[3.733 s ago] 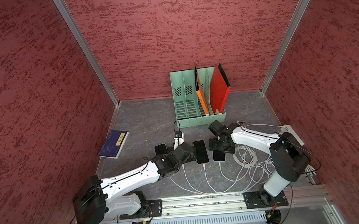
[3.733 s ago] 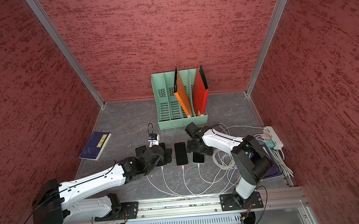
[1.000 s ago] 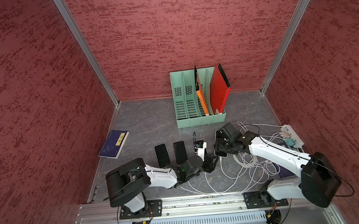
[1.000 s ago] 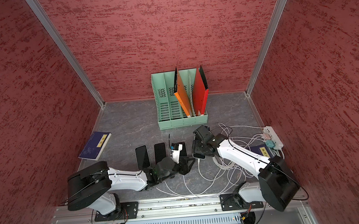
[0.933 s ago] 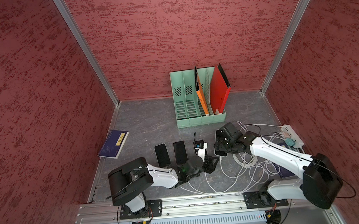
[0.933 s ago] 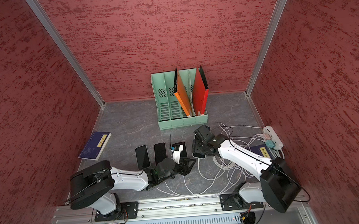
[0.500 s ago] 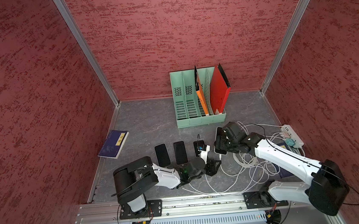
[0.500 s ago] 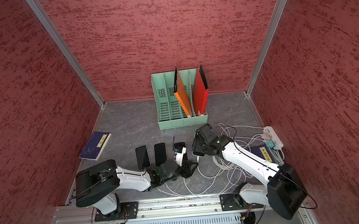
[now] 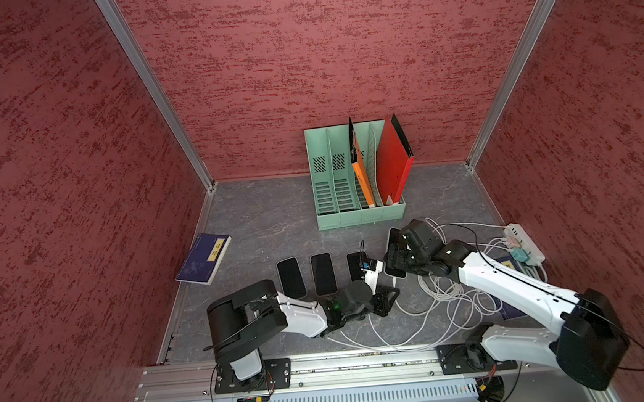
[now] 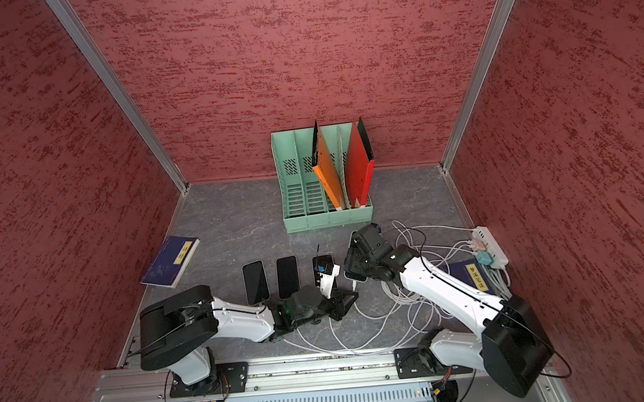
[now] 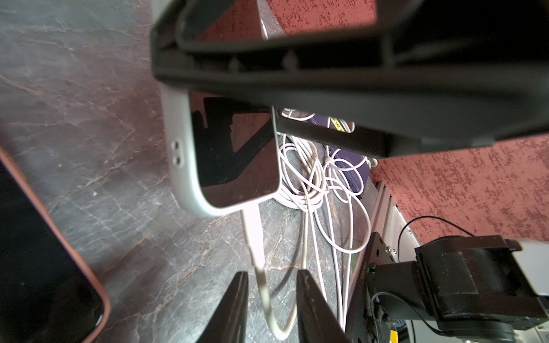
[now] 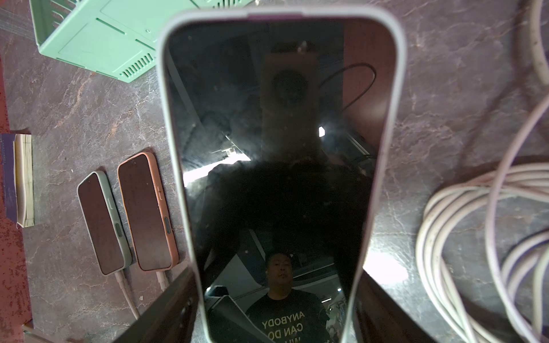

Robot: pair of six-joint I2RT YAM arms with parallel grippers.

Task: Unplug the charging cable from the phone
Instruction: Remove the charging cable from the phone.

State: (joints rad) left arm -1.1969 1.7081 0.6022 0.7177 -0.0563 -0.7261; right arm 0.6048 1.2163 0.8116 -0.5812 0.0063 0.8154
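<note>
Left gripper (image 11: 271, 276) has narrowed astride the charging cable (image 11: 254, 237), gaps either side;
right gripper (image 12: 274, 297), arm outstretched, clamps the phone (image 12: 279, 133) by its edges; other phones (image 9: 323, 273) at its nine o'clock.

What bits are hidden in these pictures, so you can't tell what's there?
- The held phone's plug end: right wrist view, cut off by the picture's edge; in both top views, too small.
- Where the cable joins it: left wrist view, blurred behind the case rim.
- The third phone in the row: in a top view, partly behind the left wrist camera.
</note>
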